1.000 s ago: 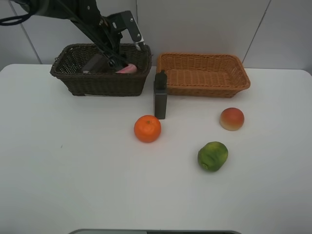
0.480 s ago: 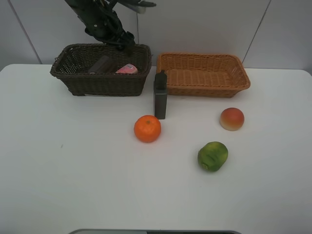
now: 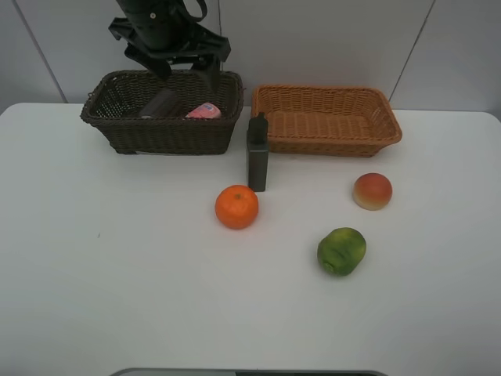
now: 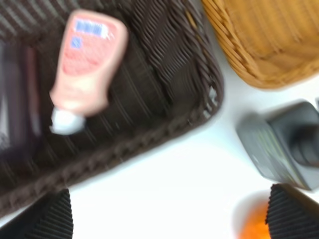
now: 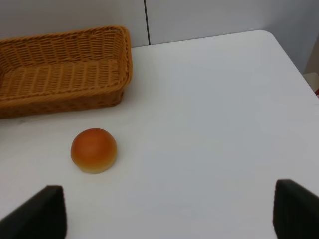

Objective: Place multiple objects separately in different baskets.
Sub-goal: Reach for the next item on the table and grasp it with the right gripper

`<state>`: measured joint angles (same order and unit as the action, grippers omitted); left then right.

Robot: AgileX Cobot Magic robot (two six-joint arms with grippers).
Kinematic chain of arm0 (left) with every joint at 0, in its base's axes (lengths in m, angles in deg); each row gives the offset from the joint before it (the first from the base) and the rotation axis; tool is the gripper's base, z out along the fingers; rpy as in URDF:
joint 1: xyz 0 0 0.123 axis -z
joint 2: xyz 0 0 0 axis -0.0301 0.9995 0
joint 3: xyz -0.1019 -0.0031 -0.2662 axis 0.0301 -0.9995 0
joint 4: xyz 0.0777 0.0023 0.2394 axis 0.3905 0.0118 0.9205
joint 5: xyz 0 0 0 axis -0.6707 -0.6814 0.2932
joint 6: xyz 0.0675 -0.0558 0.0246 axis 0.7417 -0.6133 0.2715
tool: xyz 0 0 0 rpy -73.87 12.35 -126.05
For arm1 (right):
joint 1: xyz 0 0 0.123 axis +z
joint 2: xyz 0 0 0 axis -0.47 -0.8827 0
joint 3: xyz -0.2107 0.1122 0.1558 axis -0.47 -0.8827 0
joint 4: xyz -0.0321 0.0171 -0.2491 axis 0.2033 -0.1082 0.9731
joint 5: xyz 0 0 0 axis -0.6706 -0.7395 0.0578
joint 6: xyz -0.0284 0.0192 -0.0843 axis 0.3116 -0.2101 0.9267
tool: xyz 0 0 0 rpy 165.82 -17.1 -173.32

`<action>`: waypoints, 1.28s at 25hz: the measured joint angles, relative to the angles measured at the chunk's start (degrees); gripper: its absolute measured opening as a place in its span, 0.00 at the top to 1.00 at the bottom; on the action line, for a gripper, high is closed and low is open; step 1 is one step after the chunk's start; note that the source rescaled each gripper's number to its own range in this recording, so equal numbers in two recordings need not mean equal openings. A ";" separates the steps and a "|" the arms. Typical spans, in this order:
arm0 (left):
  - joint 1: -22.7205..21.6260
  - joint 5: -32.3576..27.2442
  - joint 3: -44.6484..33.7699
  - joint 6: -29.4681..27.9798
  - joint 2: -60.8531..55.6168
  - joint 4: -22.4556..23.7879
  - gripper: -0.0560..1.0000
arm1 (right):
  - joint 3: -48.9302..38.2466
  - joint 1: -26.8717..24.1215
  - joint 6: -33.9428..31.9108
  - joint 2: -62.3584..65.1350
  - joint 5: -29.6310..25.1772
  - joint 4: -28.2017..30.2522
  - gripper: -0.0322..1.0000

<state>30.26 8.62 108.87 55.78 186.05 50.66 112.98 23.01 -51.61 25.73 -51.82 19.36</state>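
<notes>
- Nearest on the white table (image 3: 117, 298), right of middle, lies the green fruit (image 3: 341, 251): one of it, untouched.
- A little farther, the orange (image 3: 236, 207) sits at the middle and the red-yellow peach (image 3: 373, 191) well to its right. That makes three fruits, all loose on the table.
- The right gripper (image 5: 167, 211) is out of the high view. Its own camera shows the fingers spread wide with nothing between them, facing the peach from the near right.
- Just behind the orange stands the dark grey bottle (image 3: 257, 153), upright, close in front of the gap between the two baskets.
- At the far side, the orange-tan basket (image 3: 325, 119) on the right holds nothing.
- Left of it, the dark brown basket (image 3: 160, 133) holds two things lying side by side: the pink squeeze bottle (image 3: 204, 111) and a dark box-shaped item.
- Farthest, the left gripper (image 3: 186, 70) hangs above the dark basket's far rim, fingers wide apart and empty.
- My reading: two of six things are sorted and four remain.
- The grey bottle looks like the natural next pick. That calls for the left arm to come nearer and lower, straddle the bottle's narrow sides without nudging the orange, then close.
</notes>
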 joint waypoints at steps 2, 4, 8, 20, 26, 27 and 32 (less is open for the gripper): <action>0.52 -0.36 -2.15 -2.30 -2.32 0.00 0.03 | 0.00 0.00 0.00 0.00 0.00 0.00 0.14; 0.74 -0.31 -5.17 -4.31 -5.39 0.00 0.03 | 0.00 0.00 0.00 0.00 0.00 0.00 0.14; 0.60 0.35 -12.54 -7.16 -11.57 0.05 0.03 | 0.00 0.00 0.00 0.00 0.00 0.00 0.14; -13.26 0.34 -35.16 -8.53 -39.91 0.08 0.03 | 0.00 0.00 0.00 0.00 0.00 0.00 0.14; -18.02 -2.01 -44.73 -6.30 -58.74 0.08 0.03 | 0.00 0.00 0.00 0.00 0.00 0.00 0.14; -18.02 -2.73 -46.17 -5.86 -62.16 0.03 0.03 | 0.00 0.00 0.00 0.00 0.00 0.00 0.14; -18.02 -6.99 -53.34 -1.86 -77.59 0.03 0.03 | 0.00 0.00 0.00 0.00 0.00 0.00 0.14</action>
<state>12.24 1.63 55.53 53.92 108.46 50.68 112.98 23.01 -51.61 25.73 -51.82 19.36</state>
